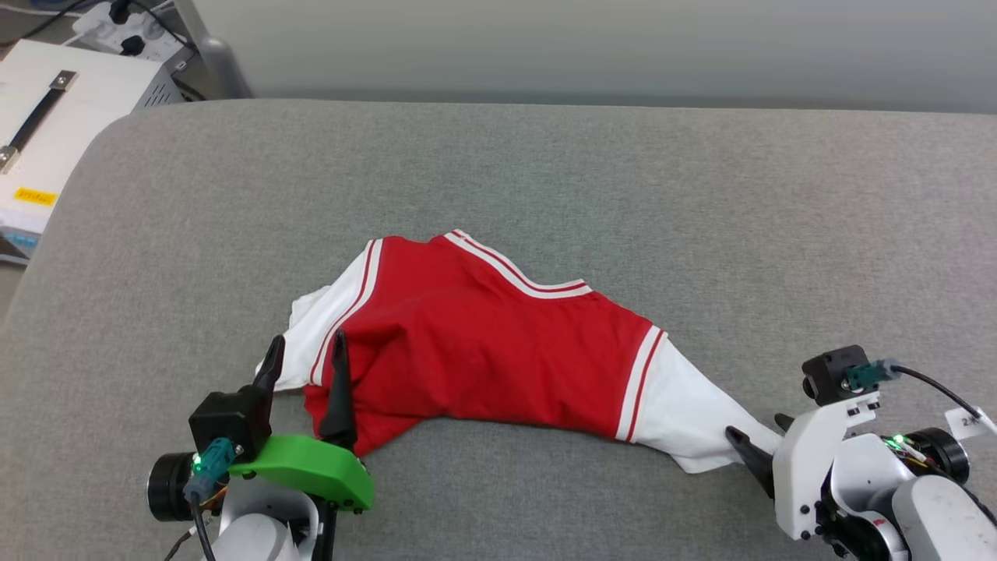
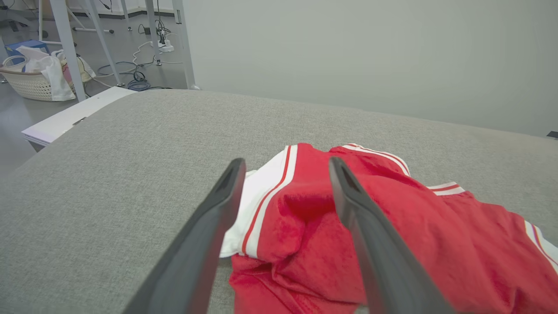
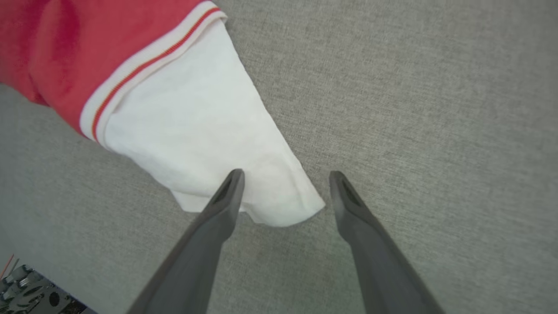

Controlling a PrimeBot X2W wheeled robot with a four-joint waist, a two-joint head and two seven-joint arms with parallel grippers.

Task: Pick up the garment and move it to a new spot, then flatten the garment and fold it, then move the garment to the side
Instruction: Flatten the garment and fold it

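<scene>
The garment (image 1: 483,343), a red jersey with white sleeves and red-and-white striped trim, lies rumpled in the middle of the grey padded table (image 1: 545,179). My left gripper (image 1: 305,354) stands open at its left end, one finger over the white sleeve and one over the red cloth (image 2: 314,226), holding nothing. My right gripper (image 1: 755,436) is open at the tip of the right white sleeve (image 3: 205,131), whose corner lies between the two fingers (image 3: 285,176). No print shows on the upper face.
A white box (image 1: 47,132) with a black handle stands off the table's far left corner. In the left wrist view a laundry basket (image 2: 30,78), metal legs and cables sit on the floor beyond. A plain wall rises behind the table.
</scene>
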